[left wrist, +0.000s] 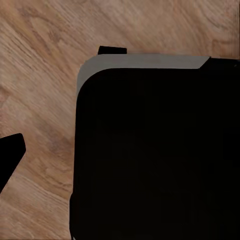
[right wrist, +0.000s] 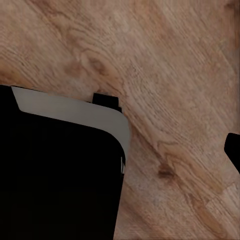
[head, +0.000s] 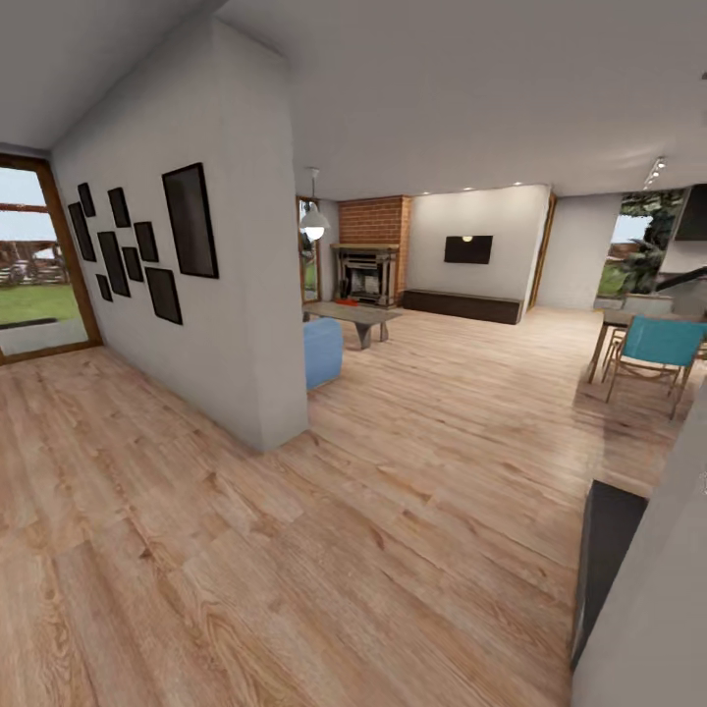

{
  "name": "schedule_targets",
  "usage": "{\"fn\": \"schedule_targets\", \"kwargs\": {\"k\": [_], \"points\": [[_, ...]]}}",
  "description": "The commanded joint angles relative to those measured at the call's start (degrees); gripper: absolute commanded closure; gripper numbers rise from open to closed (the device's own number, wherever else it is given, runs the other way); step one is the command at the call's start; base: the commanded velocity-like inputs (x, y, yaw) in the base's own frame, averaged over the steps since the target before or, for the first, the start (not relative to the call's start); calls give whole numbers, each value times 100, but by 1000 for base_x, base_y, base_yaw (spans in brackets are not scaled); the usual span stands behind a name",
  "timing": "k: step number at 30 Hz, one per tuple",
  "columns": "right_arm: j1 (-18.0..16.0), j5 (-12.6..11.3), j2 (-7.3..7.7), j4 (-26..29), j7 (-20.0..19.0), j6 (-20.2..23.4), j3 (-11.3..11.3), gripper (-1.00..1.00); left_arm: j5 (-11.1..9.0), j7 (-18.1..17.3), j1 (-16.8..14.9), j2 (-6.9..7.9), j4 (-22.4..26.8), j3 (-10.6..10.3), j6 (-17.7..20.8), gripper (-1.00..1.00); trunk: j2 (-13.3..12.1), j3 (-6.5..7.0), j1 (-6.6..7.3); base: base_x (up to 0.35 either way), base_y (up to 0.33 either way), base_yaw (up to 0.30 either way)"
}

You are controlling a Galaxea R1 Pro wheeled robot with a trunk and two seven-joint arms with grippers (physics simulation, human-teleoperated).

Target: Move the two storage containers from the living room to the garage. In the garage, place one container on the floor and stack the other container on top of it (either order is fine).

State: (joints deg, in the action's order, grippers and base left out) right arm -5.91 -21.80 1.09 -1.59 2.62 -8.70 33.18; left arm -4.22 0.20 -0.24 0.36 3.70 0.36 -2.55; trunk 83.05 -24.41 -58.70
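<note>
I look from a hallway into the living room, with its light wood plank floor [head: 393,511] and a brick-topped fireplace [head: 369,270] at the far end. On the low grey table [head: 365,316] by the fireplace lies a small orange-red shape [head: 346,302]. It may be one of the storage containers, but it is too far away to be sure. Of my left gripper, one dark fingertip [left wrist: 11,150] shows over the planks beside my black base [left wrist: 155,160]. One dark fingertip [right wrist: 233,149] of the right gripper shows the same way. Nothing is seen held.
A white partition wall [head: 245,324] with black picture frames [head: 190,221] juts out at left, and a blue sofa [head: 322,352] sits behind it. A glass door [head: 34,260] is at far left. A teal chair [head: 660,346] and a dark cabinet [head: 604,560] stand at right. Open floor lies ahead.
</note>
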Motion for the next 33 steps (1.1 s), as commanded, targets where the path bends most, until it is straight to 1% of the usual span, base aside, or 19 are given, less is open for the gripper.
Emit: {"fn": "schedule_targets", "kwargs": {"k": [1, 13, 33], "points": [[-7, -43, -4, -17, 2, -29, 48, -100, -44, 3, -1, 0, -3, -1, -17, -100, 3, -6, -3, 321, 0, -245], [-7, -43, -4, -17, 2, -33, 48, -100, -44, 2, -2, 0, -4, -1, -17, -100, 3, -6, -3, 321, 0, -225], [-7, -35, -4, -17, 2, -29, 45, -100, -44, 0, -2, 1, -7, -1, -17, -100, 3, -6, -3, 321, 0, -7]]}}
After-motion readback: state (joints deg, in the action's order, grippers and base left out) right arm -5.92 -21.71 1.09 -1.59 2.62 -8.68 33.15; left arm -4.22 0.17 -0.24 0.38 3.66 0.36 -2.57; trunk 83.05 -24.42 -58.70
